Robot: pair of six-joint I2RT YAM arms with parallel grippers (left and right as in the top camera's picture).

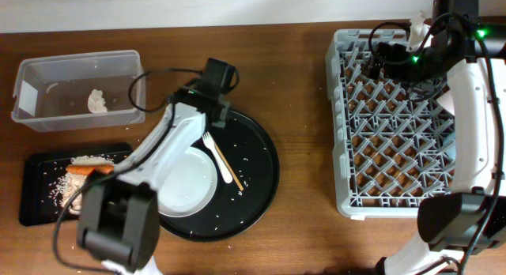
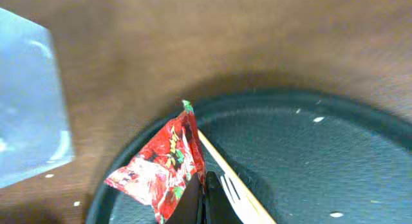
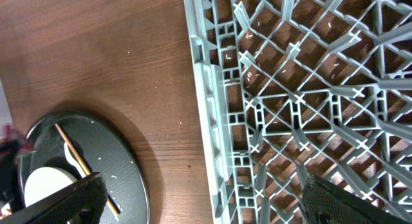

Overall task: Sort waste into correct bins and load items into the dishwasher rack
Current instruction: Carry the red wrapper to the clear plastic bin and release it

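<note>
In the left wrist view my left gripper (image 2: 205,199) is shut on the lower edge of the red snack wrapper (image 2: 164,165), at the rim of the round black tray (image 2: 309,153). The white fork (image 2: 235,196) and a wooden chopstick (image 2: 222,163) lie just right of the fingers. From overhead the left gripper (image 1: 215,121) covers the wrapper. The pale plate (image 1: 186,180) sits on the round tray. My right gripper (image 1: 379,60) hangs open over the far left corner of the grey dishwasher rack (image 1: 395,125), holding nothing; its fingers (image 3: 58,201) stand wide apart.
The clear tub (image 1: 32,69) at the far left holds a crumpled tissue (image 1: 96,101). In front of it the flat black tray (image 1: 35,208) carries rice and a carrot (image 1: 85,170). Rice grains dot the round tray (image 1: 261,188). Bare wood separates the tray and rack.
</note>
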